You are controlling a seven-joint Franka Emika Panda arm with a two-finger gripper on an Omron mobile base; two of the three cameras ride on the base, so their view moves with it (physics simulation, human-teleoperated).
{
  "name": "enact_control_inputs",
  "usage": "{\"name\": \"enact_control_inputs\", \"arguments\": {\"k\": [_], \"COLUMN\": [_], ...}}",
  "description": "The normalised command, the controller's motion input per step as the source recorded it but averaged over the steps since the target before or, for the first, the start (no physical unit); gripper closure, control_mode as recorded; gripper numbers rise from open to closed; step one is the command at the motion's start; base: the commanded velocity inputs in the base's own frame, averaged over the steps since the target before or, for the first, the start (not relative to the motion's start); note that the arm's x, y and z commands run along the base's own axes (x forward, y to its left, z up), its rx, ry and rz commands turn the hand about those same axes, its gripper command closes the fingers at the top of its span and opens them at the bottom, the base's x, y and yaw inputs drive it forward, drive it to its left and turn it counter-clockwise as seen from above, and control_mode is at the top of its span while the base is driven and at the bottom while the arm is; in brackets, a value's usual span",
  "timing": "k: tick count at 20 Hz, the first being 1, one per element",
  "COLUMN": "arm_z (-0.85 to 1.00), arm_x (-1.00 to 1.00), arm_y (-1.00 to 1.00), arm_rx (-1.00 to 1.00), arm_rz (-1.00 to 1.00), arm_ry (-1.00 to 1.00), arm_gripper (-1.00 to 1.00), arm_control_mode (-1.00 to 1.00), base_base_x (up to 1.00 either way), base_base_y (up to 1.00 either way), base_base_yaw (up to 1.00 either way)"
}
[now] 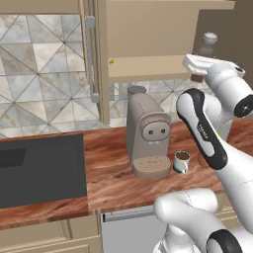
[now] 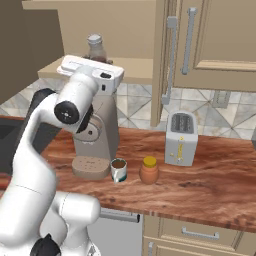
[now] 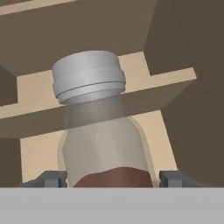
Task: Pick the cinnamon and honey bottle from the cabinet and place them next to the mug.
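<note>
**Jaws spread around the cinnamon on the cabinet shelf**

Reading the right base view from left to right, we first meet the slim clear cinnamon shaker with dark brown contents and a grey-silver cap (image 2: 95, 46), standing upright on the flat shelf of the tan wooden wall cabinet (image 2: 131, 67). Our white arm's two-finger gripper (image 3: 111, 178) reaches in level with the shelf, right at the bottle. Below sits the beige coffee machine (image 2: 98, 140), then the small white mug of dark liquid (image 2: 119, 169) on the reddish wood-grain tabletop (image 2: 210, 185), and just beside the mug the squat orange-brown honey bottle with its yellow lid (image 2: 149, 170), already set down. Further right stands a white toaster (image 2: 180, 138).

In the hand view the relation that matters is plain: the shaker's body lies directly ahead, between our two dark finger tips, one to each side of its lower part, its long axis vertical and its cap above. The jaws stand wide apart and grip nothing; we cannot tell whether either tip touches the glass.

We judge the honey half of the task finished and the cinnamon half at the grasp. The next move calls for closing squarely on the shaker's body, then lifting it clear of the shelf edge without tipping it.
</note>
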Motion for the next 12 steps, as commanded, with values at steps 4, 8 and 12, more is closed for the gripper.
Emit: {"name": "enact_control_inputs", "arguments": {"k": [4,8,12], "arm_z": [0.0,0.0,0.0], "arm_x": [-1.0,-1.0,-1.0], "arm_y": [0.07,0.04,0.03], "arm_rx": [0.02,0.03,0.02], "arm_rz": [0.0,0.0,0.0], "arm_ry": [-0.11,-0.1,-0.07], "arm_gripper": [1.0,1.0,1.0], "arm_control_mode": [-1.0,-1.0,-1.0], "base_base_x": [0.0,0.0,0.0], "base_base_y": [0.0,0.0,0.0], "base_base_yaw": [0.0,0.0,0.0]}}
